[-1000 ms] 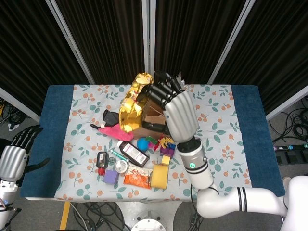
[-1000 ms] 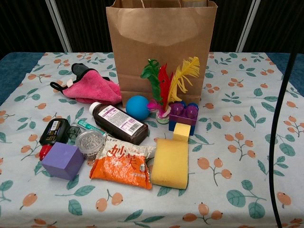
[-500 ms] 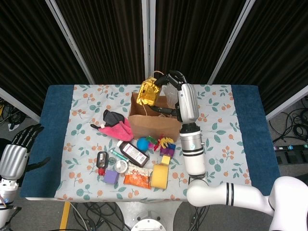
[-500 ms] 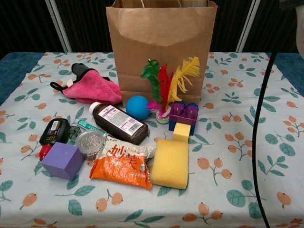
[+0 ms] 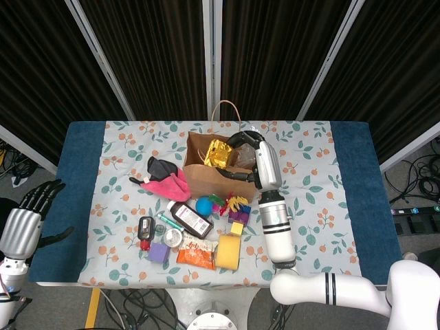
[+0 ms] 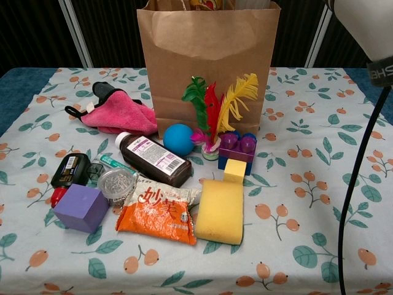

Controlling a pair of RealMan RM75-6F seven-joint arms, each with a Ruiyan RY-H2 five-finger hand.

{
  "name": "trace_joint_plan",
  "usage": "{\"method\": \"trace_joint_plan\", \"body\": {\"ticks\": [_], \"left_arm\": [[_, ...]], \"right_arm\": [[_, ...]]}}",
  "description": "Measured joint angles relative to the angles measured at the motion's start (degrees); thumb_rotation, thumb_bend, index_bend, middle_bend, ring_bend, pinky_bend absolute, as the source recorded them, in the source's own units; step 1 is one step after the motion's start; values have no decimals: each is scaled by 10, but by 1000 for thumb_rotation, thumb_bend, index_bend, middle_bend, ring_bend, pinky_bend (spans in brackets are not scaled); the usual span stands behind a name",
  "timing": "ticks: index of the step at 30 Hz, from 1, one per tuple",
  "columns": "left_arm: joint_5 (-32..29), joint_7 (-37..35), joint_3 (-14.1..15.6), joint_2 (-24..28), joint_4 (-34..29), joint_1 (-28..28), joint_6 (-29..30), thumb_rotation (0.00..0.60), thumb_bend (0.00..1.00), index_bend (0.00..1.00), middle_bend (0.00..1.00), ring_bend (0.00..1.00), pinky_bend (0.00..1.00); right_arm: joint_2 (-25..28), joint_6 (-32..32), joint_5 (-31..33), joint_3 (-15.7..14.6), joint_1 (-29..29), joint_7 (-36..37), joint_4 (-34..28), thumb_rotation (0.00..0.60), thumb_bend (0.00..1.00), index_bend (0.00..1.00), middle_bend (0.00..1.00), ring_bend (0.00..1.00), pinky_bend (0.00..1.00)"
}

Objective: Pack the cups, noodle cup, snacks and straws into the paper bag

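The brown paper bag (image 5: pixel 206 175) (image 6: pixel 209 61) stands upright at the table's middle back, mouth open. A crinkled gold snack pack (image 5: pixel 219 152) sits low in its mouth, and its top edge peeks over the rim (image 6: pixel 206 5) in the chest view. My right hand (image 5: pixel 242 142) reaches into the bag from the right, fingers curled onto the gold pack. An orange snack pack (image 5: pixel 196 256) (image 6: pixel 161 214) lies flat near the front edge. My left hand (image 5: pixel 24 218) hangs off the table's left side, fingers apart and empty.
In front of the bag lie a pink cloth (image 6: pixel 116 117), a brown bottle (image 6: pixel 153 160), a blue ball (image 6: pixel 177 138), a feather shuttlecock (image 6: pixel 215 107), purple blocks (image 6: pixel 238 146), a yellow sponge (image 6: pixel 221 209), a purple cube (image 6: pixel 80 207) and a metal tin (image 6: pixel 115 182). My right forearm (image 6: pixel 368 27) crosses the top right.
My right hand has carried the gold snack pack away from the head camera and down, from above the bag into its mouth. The left hand has barely moved.
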Motion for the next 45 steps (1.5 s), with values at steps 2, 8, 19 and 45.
{"method": "trace_joint_plan", "body": {"ticks": [2,8,19,45], "left_arm": [[1,2,1,0,-1,0,1,600,103,177,216,149,208],[-1,1,0,2,-1,1,0,600,103,178,216,149,208],[-6,-3,0,1,5,2,-3,600,103,178,216,149,208],[1,9,0,3,-9,-4,-6,600,103,178,216,149,208]], "right_arm": [[-2,-1,0,1,-1,4,-1,600,181,675,550,429,197],[-8,-2,14,17,0,11,0,600,183,663,542,428,197],[-13,-32,55,37,-2,41,38,600,152,593,494,379,163],[89,-67,-176,-4,-23,113,-22,600,0,0,79,0,0]]}}
